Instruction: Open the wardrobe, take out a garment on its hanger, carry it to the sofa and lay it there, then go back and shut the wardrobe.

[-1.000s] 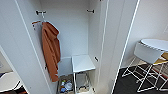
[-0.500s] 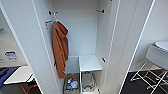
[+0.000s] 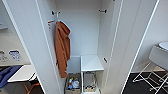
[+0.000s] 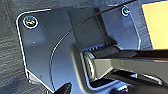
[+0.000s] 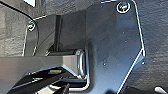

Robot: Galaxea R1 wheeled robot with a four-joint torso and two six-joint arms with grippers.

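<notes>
The wardrobe [image 3: 82, 37] stands open and takes up most of the head view, with its two white doors swung out to either side and its white back wall bare. A short rail fitting shows high on each side wall. On the left one hangs a long rust-orange hooded garment [image 3: 62, 47], which reaches down almost to the wardrobe floor. No white shirt can be made out inside the wardrobe.

Low on the right inside the wardrobe is a white shelf [image 3: 91, 63] with a wire basket [image 3: 89, 82] under it. Beside that, on the wardrobe floor below the orange garment, sits a woven basket [image 3: 72, 83] holding small, colourful items that are too blurred to name.

To the right of the wardrobe stands a white chair [image 3: 156, 63] on thin wire legs over dark floor. To the left, past the open door, is a pale table top [image 3: 21, 73] with a bit of blue fabric [image 3: 7, 75] beside it.

Both wrist views look down on dark carpet. I cannot tell how far either gripper is open or whether it holds anything.
</notes>
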